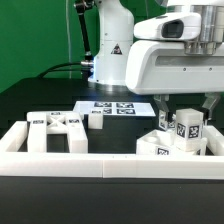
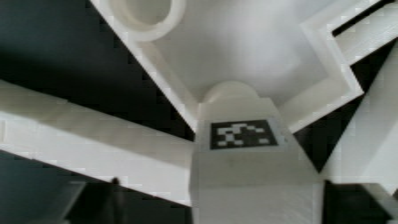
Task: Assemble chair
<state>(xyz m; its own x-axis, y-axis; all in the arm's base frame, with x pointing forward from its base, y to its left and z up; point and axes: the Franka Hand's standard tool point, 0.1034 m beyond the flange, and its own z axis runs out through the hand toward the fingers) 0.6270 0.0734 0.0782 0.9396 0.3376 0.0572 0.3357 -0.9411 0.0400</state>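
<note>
Exterior view shows us the large white robot gripper (image 1: 184,110) hanging directly above the matte-white blocky chair pieces (image 1: 185,131), clustered behind the white frame's front bar, toward the exterior view's right. One tagged post (image 2: 240,150) stands upright beneath the jaws; they are mostly open.

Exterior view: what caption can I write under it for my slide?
A white robot gripper hangs over tagged chair pieces on a black table, with more pieces at the exterior view's left.
</note>
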